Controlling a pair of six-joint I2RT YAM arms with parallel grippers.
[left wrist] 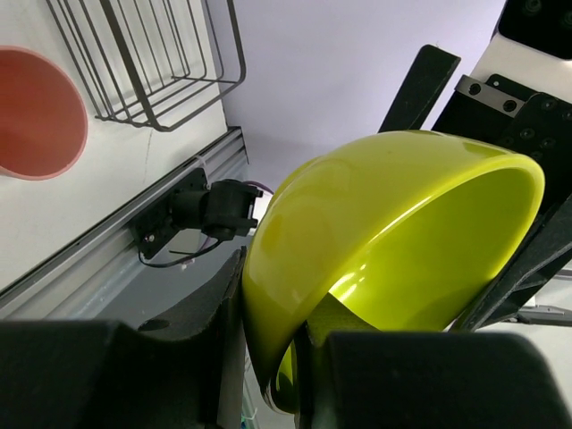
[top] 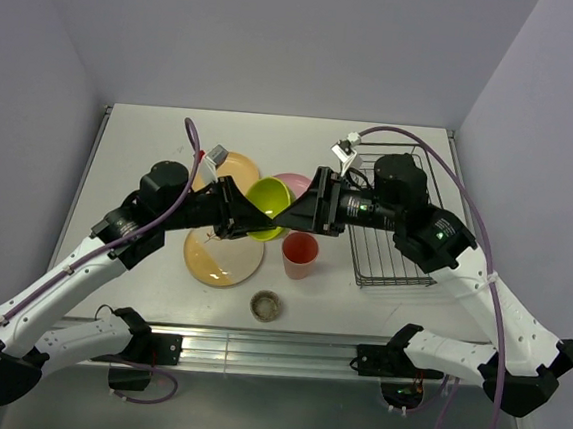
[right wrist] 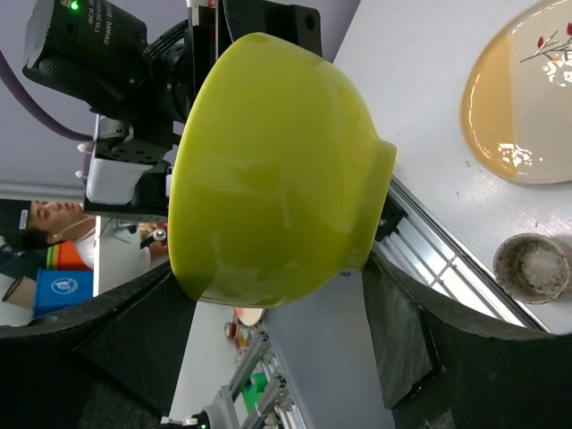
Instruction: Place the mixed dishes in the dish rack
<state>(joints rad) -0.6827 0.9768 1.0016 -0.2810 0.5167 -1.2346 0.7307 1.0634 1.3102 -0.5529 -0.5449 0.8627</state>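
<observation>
The left gripper (top: 236, 222) is clamped on the rim of the lime-green bowl (top: 266, 201), holding it tilted in the air above the desk (top: 151, 153), left of the dish rack (top: 393, 264). The right gripper (top: 295, 211) straddles the bowl's body; whether it presses on it I cannot tell.

3 plates: orange plate (top: 235, 165), pink plate (top: 296, 183), cream-and-yellow twig plate (top: 220, 259). 2 bowls: lime-green bowl (top: 265, 207), small speckled grey bowl (top: 266, 305). 1 pink cup (top: 300, 254). 1 dark wire dish rack (top: 381, 261).
</observation>
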